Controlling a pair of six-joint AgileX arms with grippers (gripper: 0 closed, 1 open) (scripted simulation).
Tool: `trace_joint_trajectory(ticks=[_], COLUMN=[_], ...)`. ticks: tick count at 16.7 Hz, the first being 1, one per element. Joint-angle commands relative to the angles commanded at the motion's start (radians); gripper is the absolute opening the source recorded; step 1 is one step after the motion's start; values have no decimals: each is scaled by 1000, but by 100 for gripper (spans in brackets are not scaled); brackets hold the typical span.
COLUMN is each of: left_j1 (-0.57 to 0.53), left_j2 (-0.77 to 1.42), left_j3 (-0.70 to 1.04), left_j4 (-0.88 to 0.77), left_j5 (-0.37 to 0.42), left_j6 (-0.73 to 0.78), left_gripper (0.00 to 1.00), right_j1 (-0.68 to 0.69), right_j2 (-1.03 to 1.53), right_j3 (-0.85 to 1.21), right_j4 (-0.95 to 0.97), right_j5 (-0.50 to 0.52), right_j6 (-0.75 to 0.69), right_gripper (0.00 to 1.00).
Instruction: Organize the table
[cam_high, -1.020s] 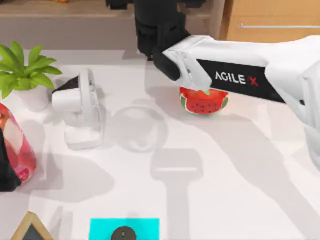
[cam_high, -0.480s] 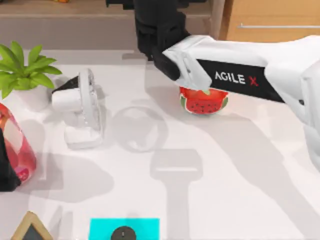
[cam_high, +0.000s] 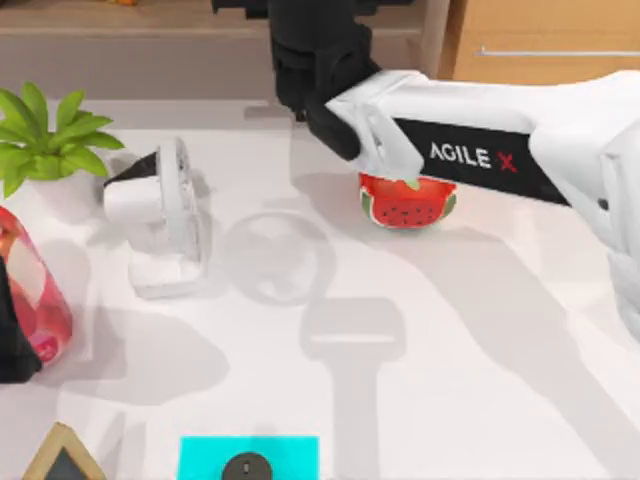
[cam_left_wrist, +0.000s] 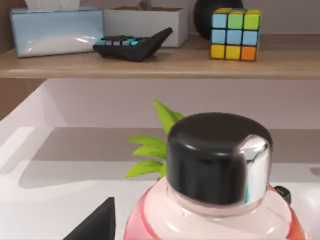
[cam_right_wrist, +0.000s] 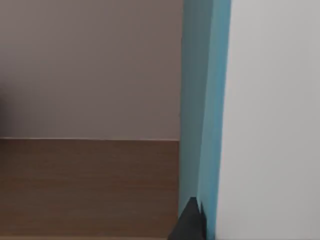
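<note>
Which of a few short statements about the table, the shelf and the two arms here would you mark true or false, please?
1. A watermelon slice lies on the table partly under the right arm. True.
2. The small white fan lies at the table's right side. False: it is at the left, beside the potted plant.
3. A colour cube stands on the shelf. True.
4. The bottle in the left wrist view has a white cap. False: the cap is black.
</note>
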Motion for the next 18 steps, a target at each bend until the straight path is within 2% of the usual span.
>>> trace_joint_trajectory(ticks=[5,12,18], left_j1=[0,0,0], left_j2=[0,0,0], left_j3=[0,0,0], left_j4=[0,0,0], left_j5=[0,0,0], left_j6=[0,0,0], left_gripper=[100,100,100], right_j1=[8,57,46], right_j2=[-17,-138,-155], right_j3=[-17,-177,-198], right_j4=[5,38,41], right_j5=[6,51,33], right_j6=[5,3,23], right_gripper=[0,0,0])
